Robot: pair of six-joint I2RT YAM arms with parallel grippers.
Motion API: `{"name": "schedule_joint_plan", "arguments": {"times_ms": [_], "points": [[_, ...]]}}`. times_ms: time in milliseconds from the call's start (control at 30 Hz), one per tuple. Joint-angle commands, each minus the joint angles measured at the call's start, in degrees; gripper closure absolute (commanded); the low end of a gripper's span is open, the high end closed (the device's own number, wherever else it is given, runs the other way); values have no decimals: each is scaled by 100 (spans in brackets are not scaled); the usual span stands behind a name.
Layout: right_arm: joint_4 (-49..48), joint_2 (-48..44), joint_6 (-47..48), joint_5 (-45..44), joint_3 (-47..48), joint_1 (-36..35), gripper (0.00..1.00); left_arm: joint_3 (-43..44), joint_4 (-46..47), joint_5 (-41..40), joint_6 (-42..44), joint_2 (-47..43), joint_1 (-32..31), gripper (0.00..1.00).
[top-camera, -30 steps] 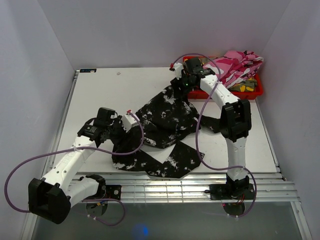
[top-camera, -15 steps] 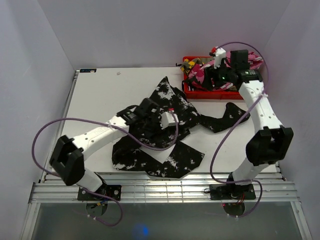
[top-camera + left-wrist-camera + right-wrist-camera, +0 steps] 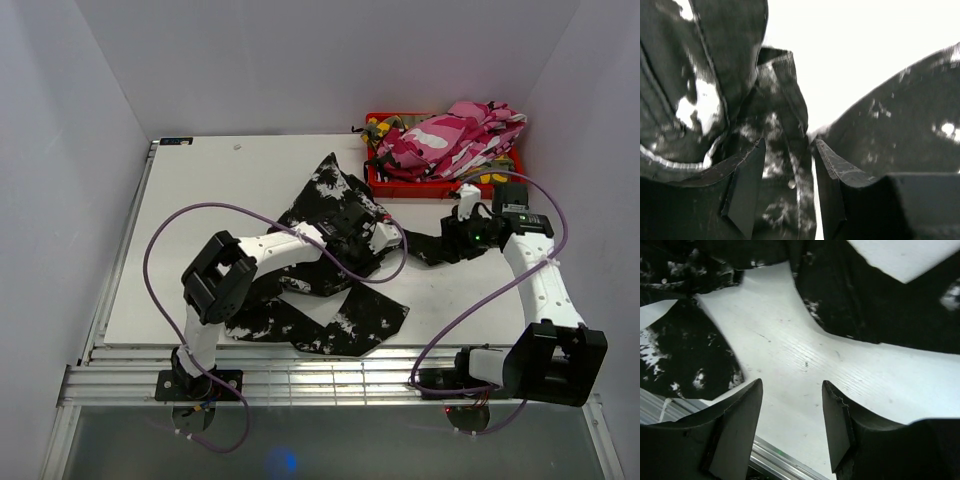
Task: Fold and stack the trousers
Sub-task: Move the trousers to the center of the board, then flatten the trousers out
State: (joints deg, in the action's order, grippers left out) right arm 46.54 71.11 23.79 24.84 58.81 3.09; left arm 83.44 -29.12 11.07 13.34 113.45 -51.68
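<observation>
Left tool (image 3: 788, 150): its two fingers are standing apart, open, and hanging low over dark cloth. A raised fold is running up between them without being pinched.
Left arm: it is reaching from the near left corner across to the middle of the table (image 3: 220, 190), with the tool (image 3: 385, 235) sitting at the right side of the cloth heap.
Right tool (image 3: 791, 390): its fingers are also standing apart, open, with bare table (image 3: 790, 355) showing between them and nothing held.
Right arm: it is bending in from the right side, the tool (image 3: 452, 238) hovering just beside a trouser leg that is trailing to the right.
Black trousers with white splotches (image 3: 320, 190): they are lying crumpled and unfolded in the middle of the table, legs spreading toward the near edge and the right.
Pink-white camouflage trousers (image 3: 450, 135): they are lying heaped in a red bin (image 3: 440, 192) at the far right corner, well apart from both tools.
</observation>
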Motion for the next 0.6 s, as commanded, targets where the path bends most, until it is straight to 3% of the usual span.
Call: {"name": "schedule_joint_plan", "arguments": {"times_ms": [0,333,433,467,533,567], "points": [[153,-256,388,188,69,462,43,252,240,132,-525,63,-79,45],[434,-326,837,284,52,772,43,427,671,71,-1053,722,-97,46],[382,-265,917,293,-9,772,43,463,680,-130,-1141,793,-88,72],[364,-238,943,293,-36,772,44,454,680,-192,-1158,688,-62,86],[268,-160,995,293,-62,763,44,445,689,-150,-1246,478,26,99],[215,-116,996,293,-88,763,45,454,680,-140,-1273,189,157,100]]}}
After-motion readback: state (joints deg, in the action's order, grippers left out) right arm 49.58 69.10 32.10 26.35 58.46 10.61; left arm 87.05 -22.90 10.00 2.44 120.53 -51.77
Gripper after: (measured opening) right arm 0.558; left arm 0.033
